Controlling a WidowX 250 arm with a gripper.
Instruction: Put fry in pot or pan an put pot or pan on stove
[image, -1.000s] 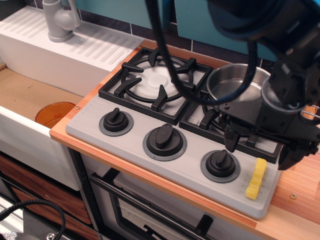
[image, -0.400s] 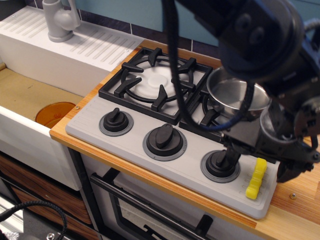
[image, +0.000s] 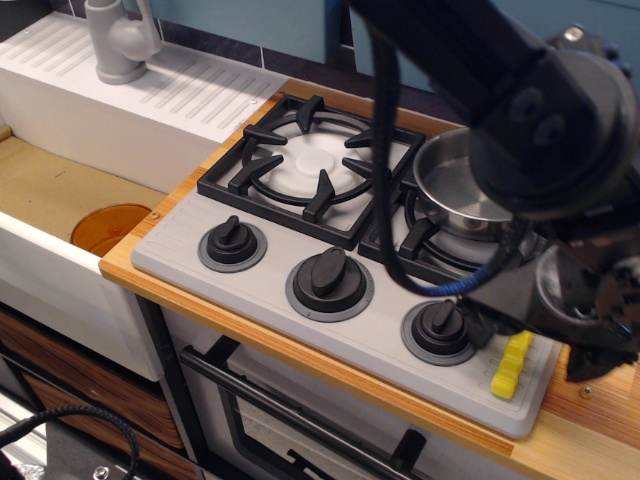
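The yellow crinkle-cut fry (image: 512, 366) lies on the grey stove (image: 180, 255) at its front right corner, just right of the third knob. The steel pan (image: 455, 185) sits on the right burner grate, empty as far as I can see, its right half hidden by my arm. My gripper (image: 532, 346) hangs low over the fry, open. One dark finger (image: 482, 324) is to the fry's left by the knob and the other finger (image: 586, 364) is to its right over the wooden counter. The fry's upper end is partly hidden under the gripper body.
An orange round disc (image: 110, 228) lies in the sink at left. A grey faucet (image: 120, 40) stands on the white drainboard behind it. The left burner grate (image: 310, 165) holds nothing. Wooden counter (image: 600, 430) runs along the stove's right side.
My gripper has moved down and toward the front right, from above the right burner to low around the fry. The fry and pan have not moved.
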